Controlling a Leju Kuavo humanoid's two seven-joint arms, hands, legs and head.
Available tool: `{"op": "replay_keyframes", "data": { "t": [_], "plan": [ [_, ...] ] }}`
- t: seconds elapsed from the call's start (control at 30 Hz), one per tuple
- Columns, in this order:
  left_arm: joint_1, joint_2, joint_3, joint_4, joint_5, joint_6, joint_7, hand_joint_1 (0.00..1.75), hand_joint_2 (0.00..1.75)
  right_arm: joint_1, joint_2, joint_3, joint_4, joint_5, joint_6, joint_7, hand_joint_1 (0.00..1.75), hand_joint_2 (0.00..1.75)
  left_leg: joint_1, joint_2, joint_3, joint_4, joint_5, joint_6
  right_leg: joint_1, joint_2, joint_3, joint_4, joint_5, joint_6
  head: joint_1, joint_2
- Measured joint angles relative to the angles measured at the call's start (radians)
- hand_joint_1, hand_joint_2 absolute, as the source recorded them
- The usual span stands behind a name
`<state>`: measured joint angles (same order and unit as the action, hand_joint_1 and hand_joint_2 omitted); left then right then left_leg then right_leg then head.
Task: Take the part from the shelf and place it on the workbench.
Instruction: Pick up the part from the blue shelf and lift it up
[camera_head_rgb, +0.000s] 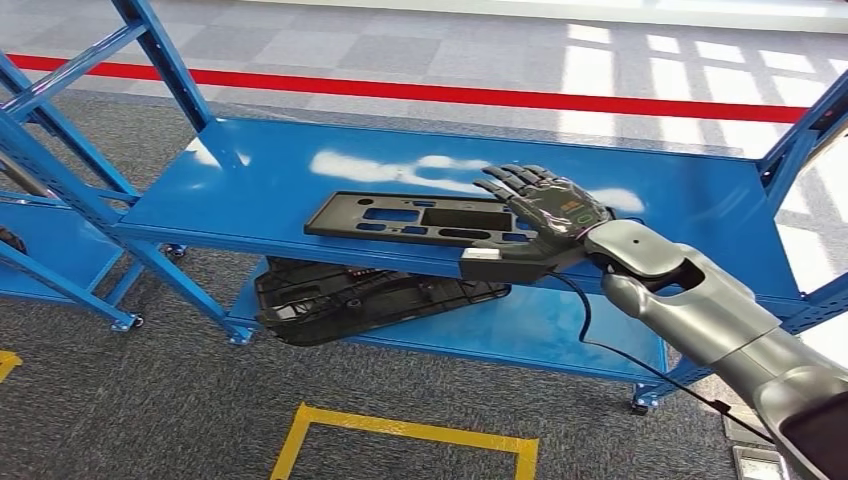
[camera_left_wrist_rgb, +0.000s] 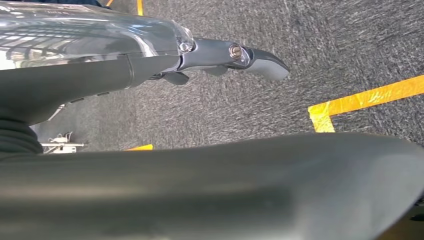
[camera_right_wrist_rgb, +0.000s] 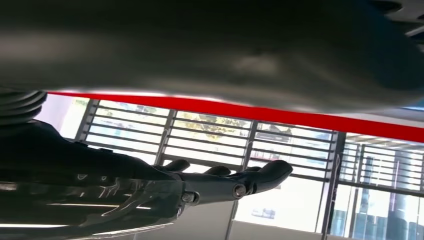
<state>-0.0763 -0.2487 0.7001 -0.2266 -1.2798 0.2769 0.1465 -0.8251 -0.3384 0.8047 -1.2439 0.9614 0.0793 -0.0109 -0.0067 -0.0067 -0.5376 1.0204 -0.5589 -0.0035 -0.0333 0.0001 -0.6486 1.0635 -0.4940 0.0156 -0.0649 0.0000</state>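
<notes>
The grey carpeted floor (camera_head_rgb: 120, 400) carries a red stripe (camera_head_rgb: 500, 97) beyond the rack and a yellow taped rectangle outline (camera_head_rgb: 400, 428) in front of it. On it stands the blue metal shelf rack on castors (camera_head_rgb: 700, 200), with two flat levels in sight. On the lower level lies a black moulded plastic tray-like part (camera_head_rgb: 350, 300), its near edge jutting past the shelf lip. On the upper level lies the flat black rectangular plastic panel with cut-out slots (camera_head_rgb: 400, 218), close to the front edge. The silver right arm (camera_head_rgb: 720, 320) reaches in from the lower right, a black cable hanging beneath it. The right hand (camera_head_rgb: 545, 205) hovers at the panel's right end, fingers spread and extended, holding nothing. The left hand (camera_left_wrist_rgb: 225, 57) hangs over the carpet, fingers extended, nothing in its grasp.
</notes>
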Motion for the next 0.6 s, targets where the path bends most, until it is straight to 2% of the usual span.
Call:
{"op": "replay_keyframes", "data": {
  "t": [0.6],
  "plan": [
    [-0.009,0.0,-0.001,0.0,-0.012,-0.002,0.004,0.0,0.0,-0.06,0.103,0.102,0.134,-0.035,0.041,0.004,0.0,0.0,0.0,0.0,0.0,0.0,0.0,0.0,0.0,0.0,0.0,0.0,0.0,0.0,0.0,0.0]
  ]
}}
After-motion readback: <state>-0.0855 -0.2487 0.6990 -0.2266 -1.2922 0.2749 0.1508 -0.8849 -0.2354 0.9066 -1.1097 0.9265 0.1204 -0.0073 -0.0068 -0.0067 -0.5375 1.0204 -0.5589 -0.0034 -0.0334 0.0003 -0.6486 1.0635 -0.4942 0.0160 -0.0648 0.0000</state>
